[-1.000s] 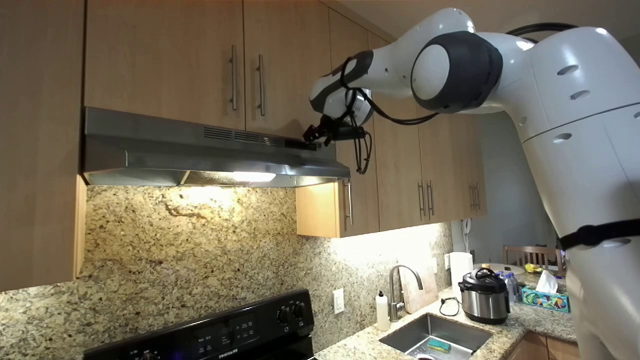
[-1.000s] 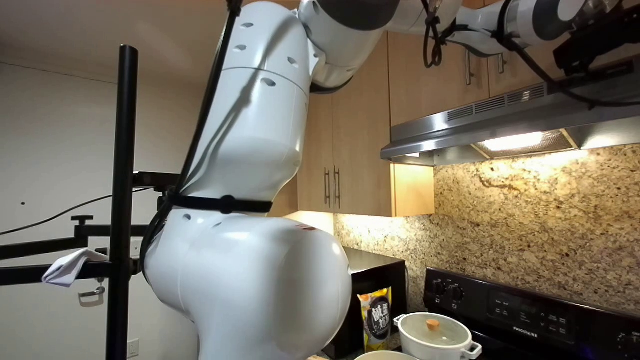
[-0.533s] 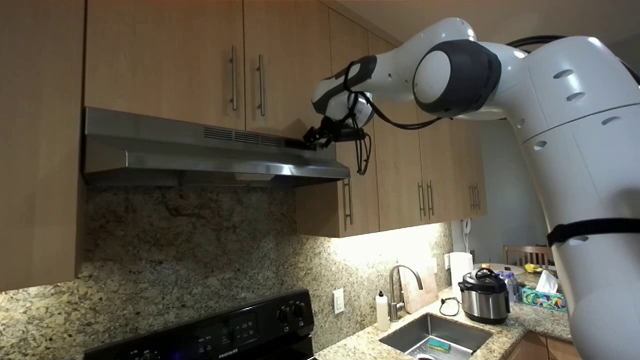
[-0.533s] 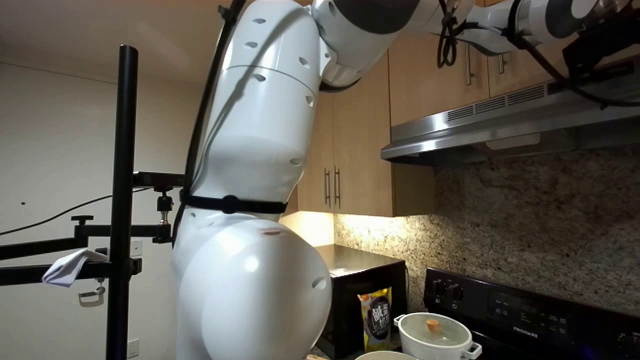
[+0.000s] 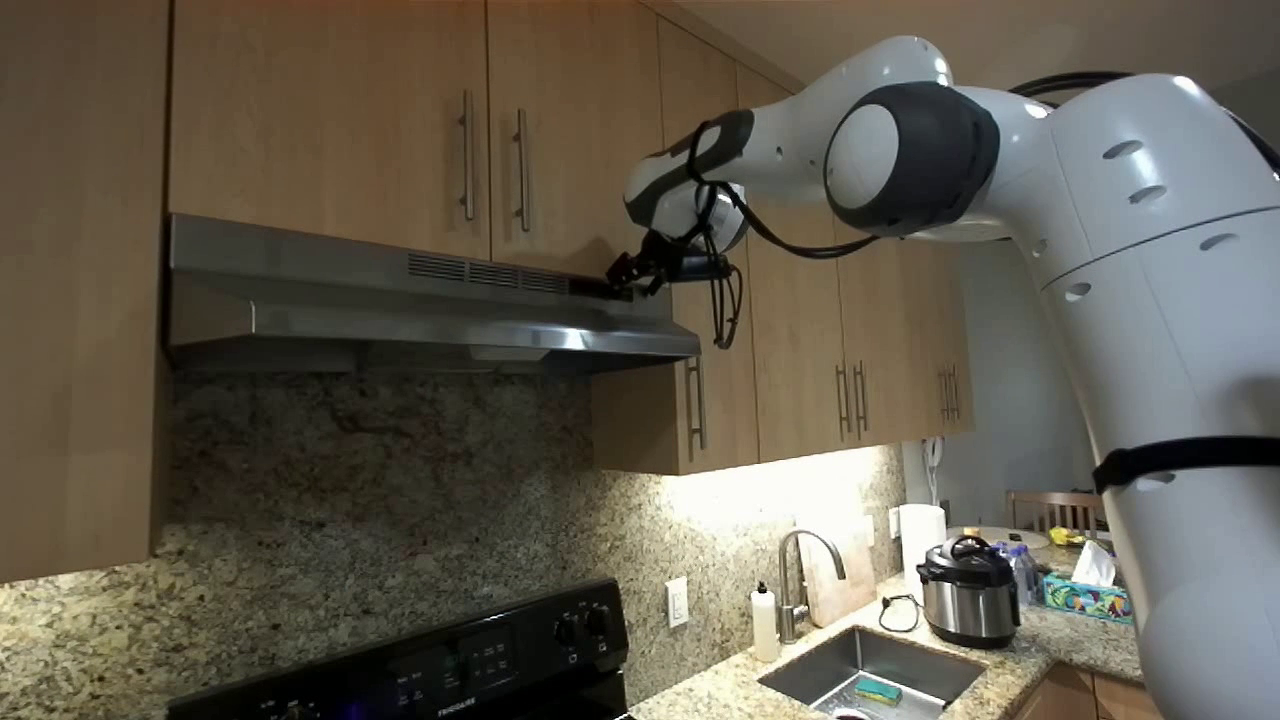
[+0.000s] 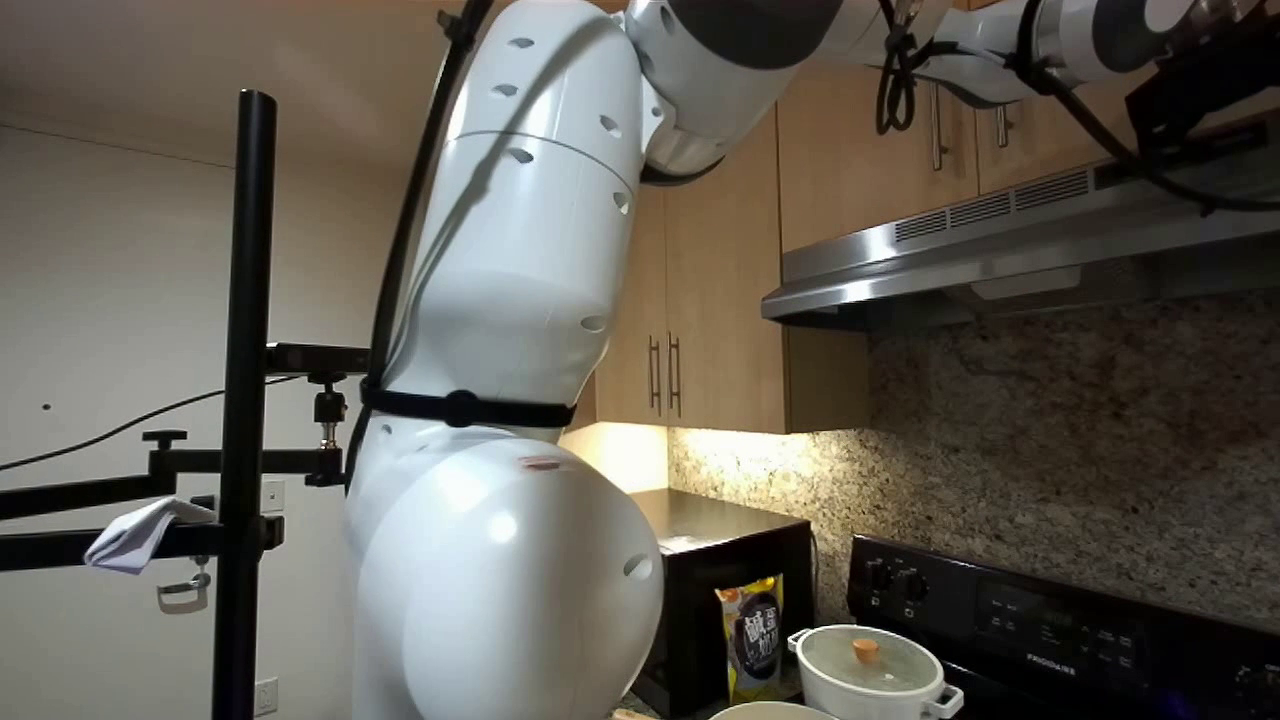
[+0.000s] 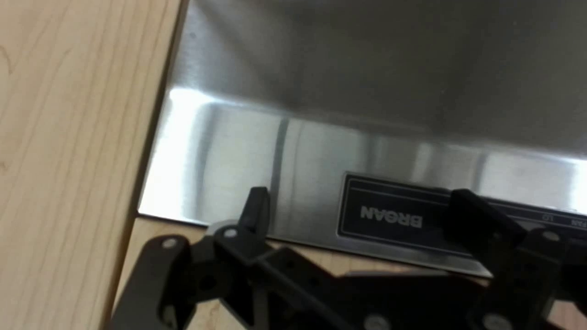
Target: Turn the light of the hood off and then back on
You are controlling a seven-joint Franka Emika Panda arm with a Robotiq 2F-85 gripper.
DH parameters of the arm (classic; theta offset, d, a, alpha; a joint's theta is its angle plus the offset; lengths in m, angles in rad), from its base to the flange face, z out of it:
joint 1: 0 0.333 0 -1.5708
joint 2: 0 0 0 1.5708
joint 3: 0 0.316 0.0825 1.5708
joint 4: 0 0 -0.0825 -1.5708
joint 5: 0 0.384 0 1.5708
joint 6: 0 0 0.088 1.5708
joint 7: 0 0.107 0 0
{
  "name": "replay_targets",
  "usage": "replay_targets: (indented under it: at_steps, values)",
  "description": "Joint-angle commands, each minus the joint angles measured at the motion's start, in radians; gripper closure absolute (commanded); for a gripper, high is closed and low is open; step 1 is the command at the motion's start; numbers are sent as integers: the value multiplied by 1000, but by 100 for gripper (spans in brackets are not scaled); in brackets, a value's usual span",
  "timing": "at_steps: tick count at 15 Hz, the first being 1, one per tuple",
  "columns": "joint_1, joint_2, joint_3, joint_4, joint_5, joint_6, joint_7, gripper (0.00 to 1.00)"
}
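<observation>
While the two fingers [image 7: 257, 208] of the one end effector [image 7: 360, 206] stand apart in the wrist view, one toward seven o'clock lies over bare steel and one between three and four o'clock hides part of a single black BROAN control panel [image 7: 390, 217]; whether either finger touches cannot be told. One stainless range hood [image 5: 390, 300] bears that panel, and both exterior views show three vent grilles [image 5: 437, 267] along its front. Its one visible light [image 6: 1025, 283], set in the underside, is unlit, and the granite backsplash [image 5: 450, 470] at six o'clock from it is dim. At twelve o'clock from the hood are two cabinet doors [image 5: 330, 110] with two bar handles [image 5: 467, 155].

Between four and five o'clock from the hood, in an exterior view, one steel sink [image 5: 915, 658] in the counter [image 5: 715, 695] holds one sponge [image 5: 877, 690]. Near it stand one gooseneck faucet [image 5: 787, 620], one white pump bottle [image 5: 764, 628] and one pressure cooker [image 5: 968, 600], with one tissue box [image 5: 1090, 598] toward three o'clock of the cooker. Toward seven o'clock from the hood, in an exterior view, one white lidded pot [image 6: 860, 690] with two side handles stands just beside one yellow snack bag [image 6: 755, 640]. Behind the pot, toward three o'clock, is one black FRIGIDAIRE range console [image 6: 1070, 630].
</observation>
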Motion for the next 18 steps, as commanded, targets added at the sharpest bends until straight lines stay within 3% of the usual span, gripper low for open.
replay_targets:
  at_steps: [1,10,18]
  values:
    - [2,-30,4,-20,5,-3,-15,0]
    - [47,-147,7,-122,-42,26,17,0]
    - [83,-309,25,-314,-164,-7,72,0]
